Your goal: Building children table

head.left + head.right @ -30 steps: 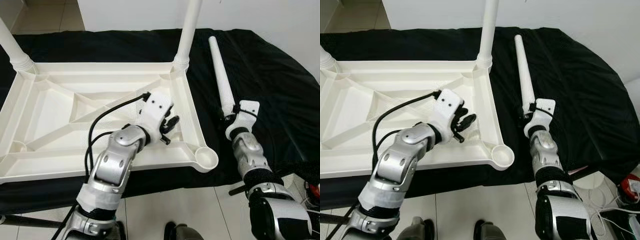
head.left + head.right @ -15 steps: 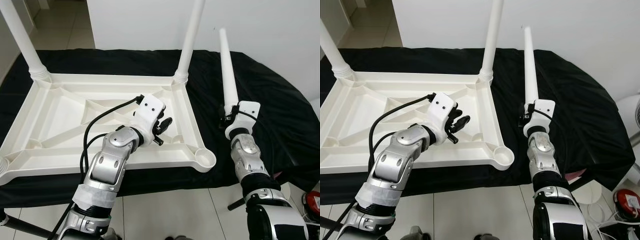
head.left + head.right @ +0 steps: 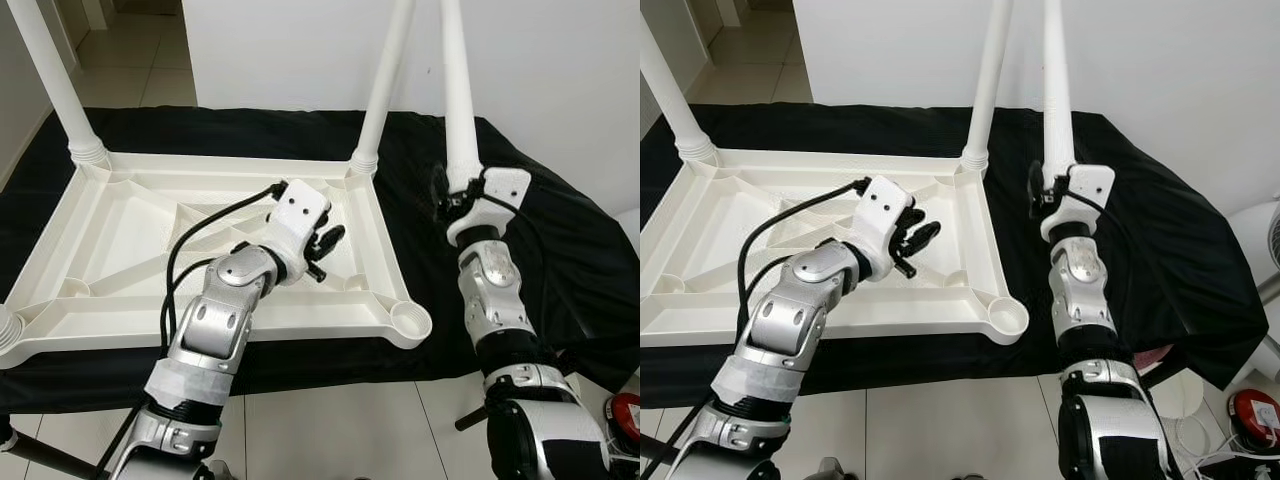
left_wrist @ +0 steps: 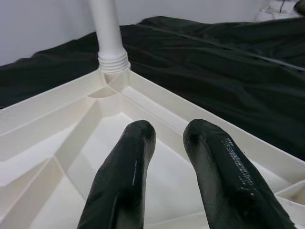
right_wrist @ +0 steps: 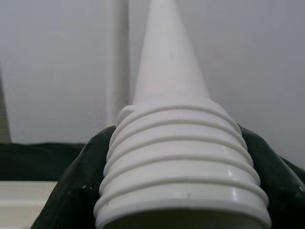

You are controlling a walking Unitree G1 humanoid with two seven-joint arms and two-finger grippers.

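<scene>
Smooth white plastic leg (image 3: 459,95), matt black cloth (image 3: 560,230)

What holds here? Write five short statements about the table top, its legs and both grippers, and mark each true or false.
1. The right gripper holds a white table leg upright. True.
2. The upturned table top lies on a black cloth. True.
3. The near right corner socket already holds a leg. False: it is empty.
4. The left gripper grips a leg. False: it hovers over the table top, holding nothing.
5. A leg stands in the far right corner. True.
</scene>
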